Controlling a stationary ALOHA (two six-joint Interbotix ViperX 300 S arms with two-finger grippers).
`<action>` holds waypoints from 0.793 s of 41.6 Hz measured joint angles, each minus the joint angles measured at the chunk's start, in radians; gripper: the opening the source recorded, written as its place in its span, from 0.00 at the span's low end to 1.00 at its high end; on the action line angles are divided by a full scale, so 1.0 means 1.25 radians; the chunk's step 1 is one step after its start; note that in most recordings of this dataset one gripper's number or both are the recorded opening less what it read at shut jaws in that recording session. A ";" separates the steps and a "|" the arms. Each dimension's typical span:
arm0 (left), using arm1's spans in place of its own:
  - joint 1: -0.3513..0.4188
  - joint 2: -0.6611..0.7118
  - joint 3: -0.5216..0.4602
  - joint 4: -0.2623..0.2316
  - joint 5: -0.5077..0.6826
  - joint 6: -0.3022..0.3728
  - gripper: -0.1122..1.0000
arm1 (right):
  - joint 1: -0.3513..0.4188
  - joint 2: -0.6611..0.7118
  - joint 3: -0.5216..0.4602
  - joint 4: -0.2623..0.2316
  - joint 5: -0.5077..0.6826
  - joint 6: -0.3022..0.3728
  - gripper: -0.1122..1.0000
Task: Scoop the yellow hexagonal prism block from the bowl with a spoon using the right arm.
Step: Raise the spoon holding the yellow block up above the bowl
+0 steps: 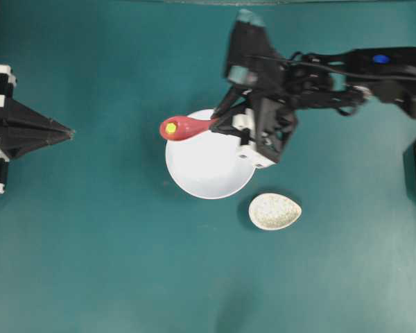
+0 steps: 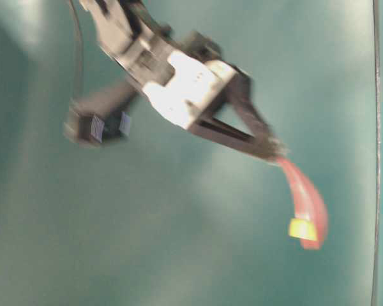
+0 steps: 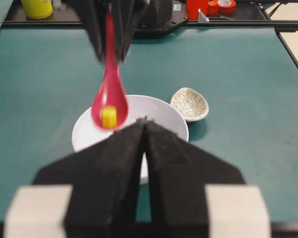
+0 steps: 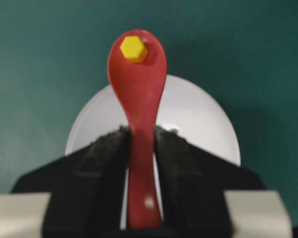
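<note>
The right arm (image 1: pixel 374 73) reaches in from the right, its gripper (image 1: pixel 225 123) pinching the spoon (image 1: pixel 187 127) by the handle above the bowl (image 1: pixel 208 163). The spoon's long axis runs left-right, scoop pointing left past the bowl's far-left rim, with the yellow hexagonal prism block (image 1: pixel 170 127) in it. The left gripper (image 1: pixel 68 132) sits far left, fingers pressed together. No readable writing shows.

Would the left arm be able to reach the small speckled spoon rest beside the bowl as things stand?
Probably yes. The left gripper sits shut at the table's edge, and the speckled spoon rest lies apart from the bowl with bare table on the near side. The right gripper holding the spoon is above the bowl's far rim, away from that path.
</note>
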 measured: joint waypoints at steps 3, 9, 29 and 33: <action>0.000 0.000 0.000 0.000 0.000 0.000 0.11 | 0.009 -0.060 0.053 -0.001 -0.060 0.001 0.30; 0.000 0.000 0.000 0.000 0.000 0.000 0.11 | 0.011 -0.153 0.142 0.000 -0.162 0.017 0.30; 0.000 0.000 0.000 0.000 0.000 0.000 0.11 | 0.009 -0.198 0.182 0.006 -0.185 0.032 0.30; 0.000 -0.001 0.000 0.000 -0.001 0.000 0.11 | 0.009 -0.198 0.182 0.005 -0.185 0.028 0.30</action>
